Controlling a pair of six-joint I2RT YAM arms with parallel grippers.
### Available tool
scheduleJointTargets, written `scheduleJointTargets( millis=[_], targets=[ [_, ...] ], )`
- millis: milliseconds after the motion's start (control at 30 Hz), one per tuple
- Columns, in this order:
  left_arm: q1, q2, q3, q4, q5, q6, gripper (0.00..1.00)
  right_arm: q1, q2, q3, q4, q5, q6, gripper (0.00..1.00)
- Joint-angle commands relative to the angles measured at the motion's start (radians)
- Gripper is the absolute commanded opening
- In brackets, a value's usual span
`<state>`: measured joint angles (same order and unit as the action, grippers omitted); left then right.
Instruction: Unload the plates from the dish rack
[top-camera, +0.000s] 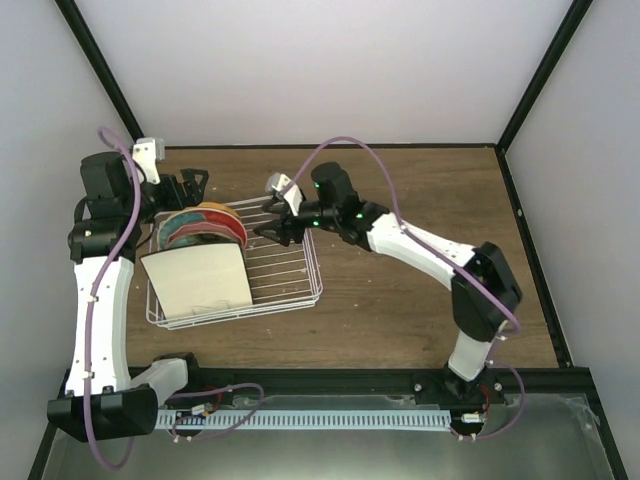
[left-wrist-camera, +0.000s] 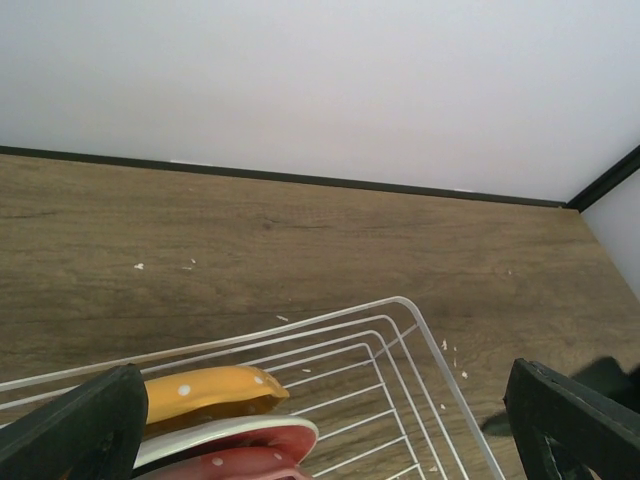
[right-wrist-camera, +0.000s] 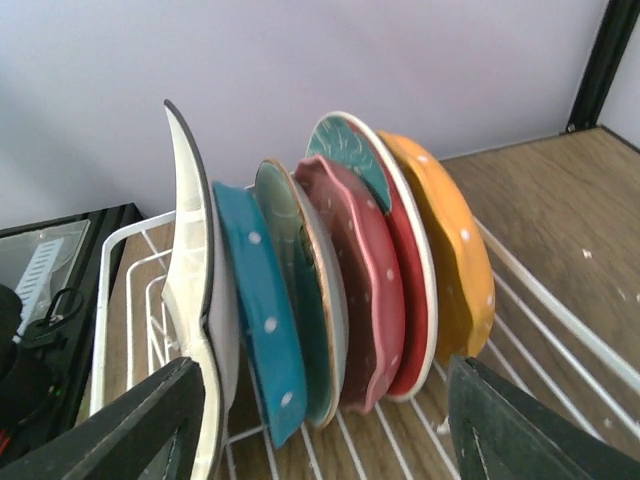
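Item: white wire dish rack (top-camera: 300, 298), set on the wooden table (top-camera: 420, 190) at 9 o'clock of its centre. Six plates are held upright on edge in the wavy dividers, ranged in one row through the rack's 9 o'clock half. In the right wrist view they are seen, from 9 o'clock to 3 o'clock, as: square cream plate (right-wrist-camera: 190, 290), teal dotted plate (right-wrist-camera: 255, 320), mint green plate (right-wrist-camera: 290, 240), pink plate (right-wrist-camera: 362, 290), red-and-teal floral plate (right-wrist-camera: 395, 215), orange dotted plate (right-wrist-camera: 452, 260). In the top view the cream plate is placed at the 6 o'clock end of the row and leans toward the near rim; the orange one is placed at the 12 o'clock end. The left gripper (top-camera: 190, 185) is held just past the rack's 12 o'clock rim, its jaws spread wide and nothing between them. The right gripper (top-camera: 273, 230) is positioned over the rack at 3 o'clock of the round plates, jaws likewise spread wide, with nothing gripped.
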<state>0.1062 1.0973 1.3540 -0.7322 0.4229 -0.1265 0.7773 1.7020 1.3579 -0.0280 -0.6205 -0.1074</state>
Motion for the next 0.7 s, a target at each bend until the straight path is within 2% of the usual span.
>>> scheduleJointTargets(
  millis=[0, 333, 667],
  targets=[
    [0.007, -0.018, 0.017, -0.011, 0.027, 0.012, 1.0, 0.016, 0.088, 0.132, 0.063, -0.09, -0.079, 0.68],
    [0.01, -0.007, 0.011, -0.007, 0.073, 0.019, 1.0, 0.044, 0.205, 0.205, 0.078, -0.209, -0.087, 0.56],
    [0.009, 0.033, 0.021, 0.015, 0.106, 0.014, 1.0, 0.098, 0.245, 0.195, 0.094, -0.202, -0.071, 0.53]
  ],
)
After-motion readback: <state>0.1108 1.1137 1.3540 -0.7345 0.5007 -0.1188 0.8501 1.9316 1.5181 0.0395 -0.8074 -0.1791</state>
